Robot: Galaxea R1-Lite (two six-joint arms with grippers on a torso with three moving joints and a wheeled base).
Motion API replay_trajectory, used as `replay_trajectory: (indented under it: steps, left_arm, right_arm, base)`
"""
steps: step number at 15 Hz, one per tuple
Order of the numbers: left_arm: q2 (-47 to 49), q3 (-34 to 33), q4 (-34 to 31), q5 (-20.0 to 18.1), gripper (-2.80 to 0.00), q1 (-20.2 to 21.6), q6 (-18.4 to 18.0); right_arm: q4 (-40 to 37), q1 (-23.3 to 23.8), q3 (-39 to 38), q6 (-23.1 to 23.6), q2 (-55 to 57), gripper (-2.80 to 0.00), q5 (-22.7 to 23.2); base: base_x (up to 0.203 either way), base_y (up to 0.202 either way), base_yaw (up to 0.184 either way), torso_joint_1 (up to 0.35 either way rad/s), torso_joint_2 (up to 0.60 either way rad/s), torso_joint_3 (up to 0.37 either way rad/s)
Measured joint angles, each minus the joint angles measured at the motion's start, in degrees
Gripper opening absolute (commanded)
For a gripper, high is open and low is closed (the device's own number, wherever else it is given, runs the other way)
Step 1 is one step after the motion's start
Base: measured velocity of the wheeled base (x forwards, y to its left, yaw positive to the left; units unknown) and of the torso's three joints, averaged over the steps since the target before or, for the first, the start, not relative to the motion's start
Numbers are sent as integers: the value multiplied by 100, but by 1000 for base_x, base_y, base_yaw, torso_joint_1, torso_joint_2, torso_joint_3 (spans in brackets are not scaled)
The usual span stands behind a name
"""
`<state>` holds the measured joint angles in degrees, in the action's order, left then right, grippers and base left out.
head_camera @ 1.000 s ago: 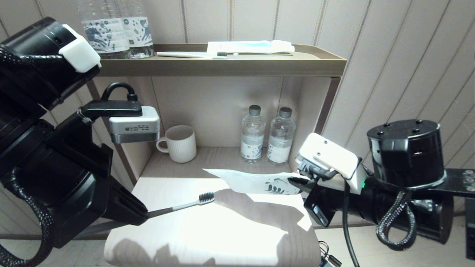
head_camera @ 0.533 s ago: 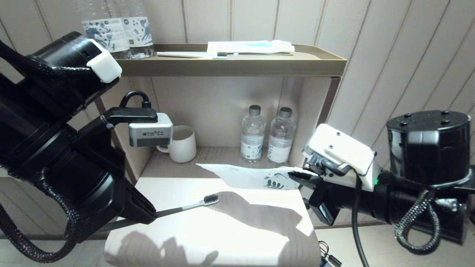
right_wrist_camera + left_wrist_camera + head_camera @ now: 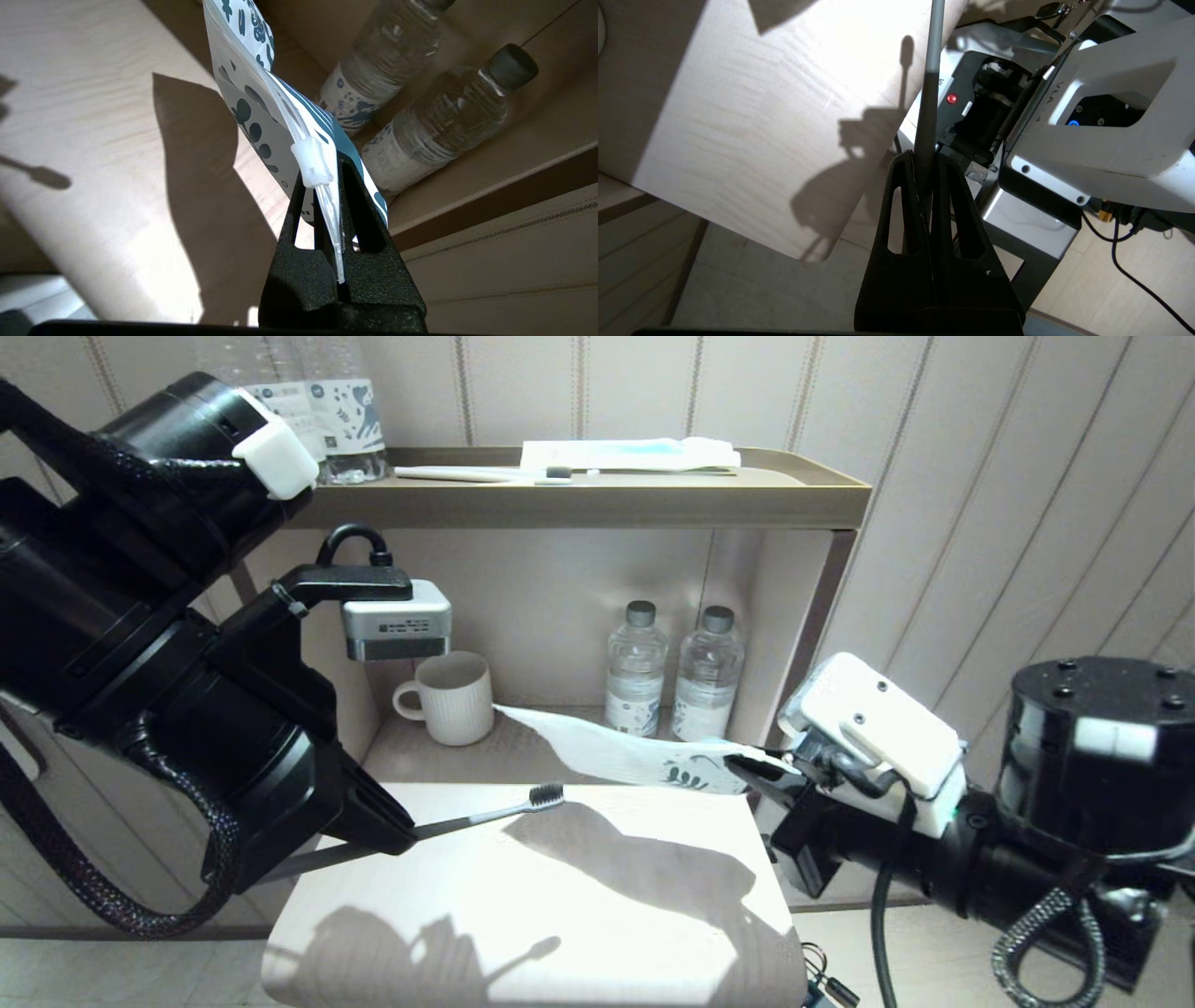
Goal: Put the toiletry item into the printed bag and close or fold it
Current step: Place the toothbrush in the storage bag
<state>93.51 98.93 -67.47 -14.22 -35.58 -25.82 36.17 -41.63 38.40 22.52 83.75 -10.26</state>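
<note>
L tool, low on the left over the pale wood-grain tabletop, is clamped on the middle of the handle of the slim grey-handled toothbrush w/ dark bristles. The brush is held nearly level above the surface, head aimed toward the bag, probably so it can go in lengthwise.

Mid-scene, the soft white pouch printed w/ dark teal leaves hangs in the air, not resting on anything, its far corner reaching back near the ribbed white mug and the two clear water bottles in the shelf recess. Brush head and pouch are apart; nothing is inside yet.

R tool, at right, is pinched shut on the pouch's printed end beside the white zip slider, presenting the pouch edge-on toward the brush. I can't tell whether the mouth is open.
</note>
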Motion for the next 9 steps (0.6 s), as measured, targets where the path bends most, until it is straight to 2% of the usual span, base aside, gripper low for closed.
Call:
replay_trajectory:
  steps: [2, 5, 9]
  left_arm:
    - [61, 60, 13, 46, -280, 0, -8]
    - [138, 120, 202, 302, -280, 0, -4]
    - [163, 137, 921, 335, -280, 0, -4]
  right_arm:
    - [844, 4, -226, 9, 228, -280, -109]
    - [1057, -1, -285, -2, 359, -280, -131]
    - [1623, -31, -620, 8, 439, -280, -137]
  base:
    - [0, 0, 0, 0, 0, 0]
    - [0, 0, 0, 0, 0, 0]
    - [0, 0, 0, 0, 0, 0]
